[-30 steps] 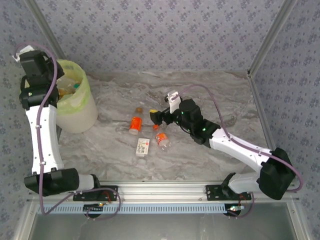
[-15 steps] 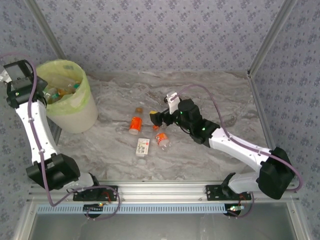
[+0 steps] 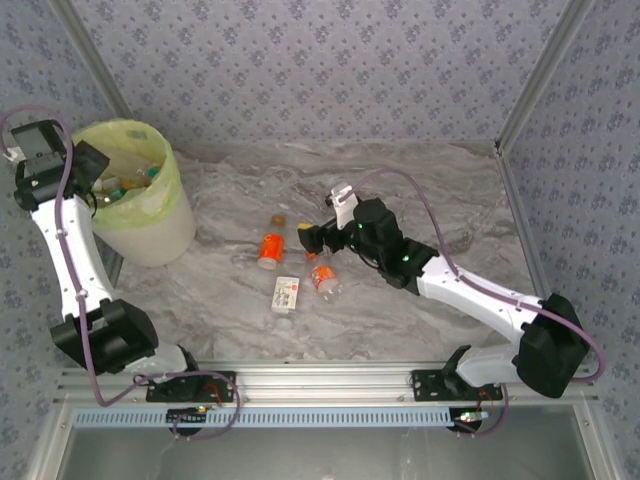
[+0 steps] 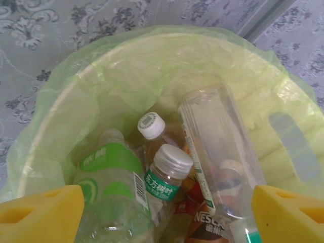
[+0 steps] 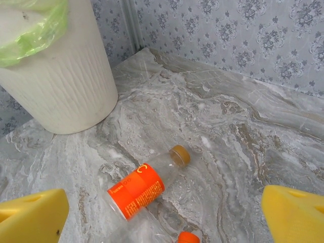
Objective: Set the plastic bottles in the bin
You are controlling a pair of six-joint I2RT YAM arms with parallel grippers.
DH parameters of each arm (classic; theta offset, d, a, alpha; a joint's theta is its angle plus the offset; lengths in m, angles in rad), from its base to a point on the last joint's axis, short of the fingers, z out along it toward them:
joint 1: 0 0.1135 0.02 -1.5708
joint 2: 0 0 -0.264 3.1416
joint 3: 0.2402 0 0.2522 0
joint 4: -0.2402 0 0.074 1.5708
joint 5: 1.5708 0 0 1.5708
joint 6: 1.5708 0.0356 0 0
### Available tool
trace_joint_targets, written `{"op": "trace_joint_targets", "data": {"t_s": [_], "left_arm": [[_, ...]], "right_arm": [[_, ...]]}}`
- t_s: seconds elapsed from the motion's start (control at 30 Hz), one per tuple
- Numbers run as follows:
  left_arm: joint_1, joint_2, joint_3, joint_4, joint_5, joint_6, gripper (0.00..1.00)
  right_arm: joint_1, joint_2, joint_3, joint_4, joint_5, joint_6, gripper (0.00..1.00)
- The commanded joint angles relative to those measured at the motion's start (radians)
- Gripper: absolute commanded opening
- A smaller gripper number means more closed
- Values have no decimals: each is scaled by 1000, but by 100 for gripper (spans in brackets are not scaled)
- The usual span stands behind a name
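One grey marbled table [image 3: 440, 200] carries everything. Far left on it stands the white bin [image 3: 160, 235], lined with a yellow-green bag [image 4: 126, 66] and already holding several plastic bottles [image 4: 109, 177] packed together, green-labelled ones beside a long clear bottle [image 4: 217, 147]. Over its mouth hangs the left gripper [image 3: 88, 163], its yellow pads [image 4: 40, 212] spread wide with nothing between them: released. Mid-table, the right gripper [image 3: 310, 237] hovers, jaws likewise wide apart and empty. Three more bottles lie on their sides on the marble near it. These are an orange-labelled bottle [image 3: 271, 248] with a brown cap, a white-labelled bottle [image 3: 286, 294] nearer the arm bases, and a red-labelled bottle [image 3: 324, 278] just beside that.
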Motion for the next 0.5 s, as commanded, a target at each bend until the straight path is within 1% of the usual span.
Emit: {"op": "trace_joint_targets", "data": {"t_s": [0.0, 0.13, 0.23, 0.37, 0.47], "left_arm": [[-30, -69, 15, 4, 48, 34, 90], [-112, -117, -5, 33, 34, 52, 99], [-193, -147, -33, 56, 34, 57, 100], [-309, -195, -115, 115, 41, 60, 99], [-376, -225, -176, 191, 85, 56, 99]], "right_arm": [[8, -1, 33, -19, 49, 29, 100], [6, 0, 34, -69, 118, 66, 100], [4, -6, 28, -128, 202, 144, 100], [0, -8, 27, -214, 193, 187, 100], [5, -14, 24, -286, 212, 221, 100]]}}
